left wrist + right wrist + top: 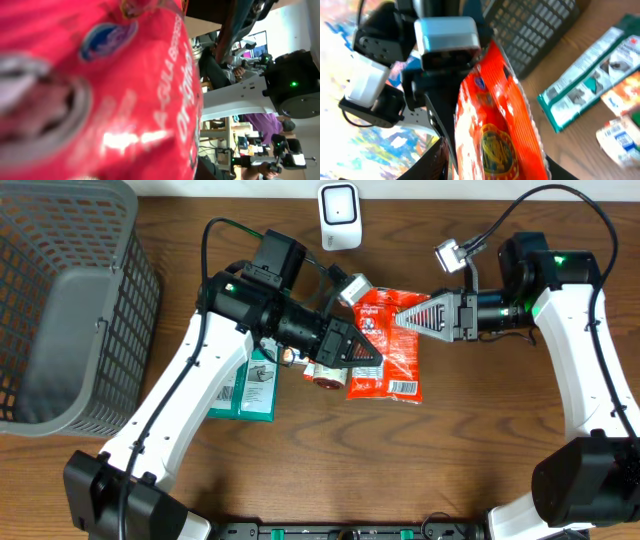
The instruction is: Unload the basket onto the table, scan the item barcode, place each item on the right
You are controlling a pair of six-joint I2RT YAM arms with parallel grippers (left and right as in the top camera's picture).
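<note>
**Two claws share one bag below the scanner**

The red glossy plastic snack bag is at the middle of the brown wooden bench, a little in from the far edge, held between both arms. Whether its lower end rests on the wood or hangs clear cannot be told from above.

The left gripper is clamped on the bag's left side. Its wrist camera sees mostly blurred red wrapper, which fits a tight, close pinch. The right gripper comes in from the right onto the upper part of the bag. In its own wrist view the wrapper rises from between the dark fingers, but its jaws are still closing on the film.

Holding opposite sides probably serves to pass the bag from the left gripper to the right. The white printed barcode patch sits at the bag's near right corner and faces up. The white box-shaped barcode scanner stands at the far edge, well apart from it. The bag would therefore need tilting or carrying until that patch faces the scanner.

The grey plastic mesh basket fills the far left corner. A flat green-and-white plastic packet lies under the left arm.
</note>
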